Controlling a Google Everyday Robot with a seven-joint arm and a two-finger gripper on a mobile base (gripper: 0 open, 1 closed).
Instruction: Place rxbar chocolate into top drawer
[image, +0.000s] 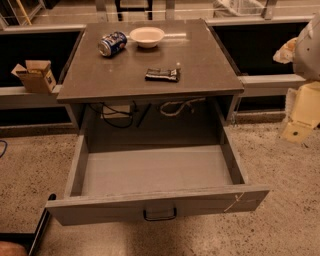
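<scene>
The rxbar chocolate (162, 75) is a small flat bar in a black wrapper. It lies flat on the grey countertop (200, 60), right of centre and near the front edge. The top drawer (155, 172) is pulled wide open below the counter, with a bare grey interior and a dark pull handle (160, 215) on its front panel. My gripper (301, 117) is the cream-coloured assembly at the right edge of the view. It hangs off the counter's right side, well apart from the bar and above the floor beside the drawer.
A blue soda can (112, 44) lies on its side at the counter's back left. A white bowl (147, 36) stands beside it. A small cardboard box (35, 75) sits on a ledge to the left. Cables (120, 114) hang behind the drawer.
</scene>
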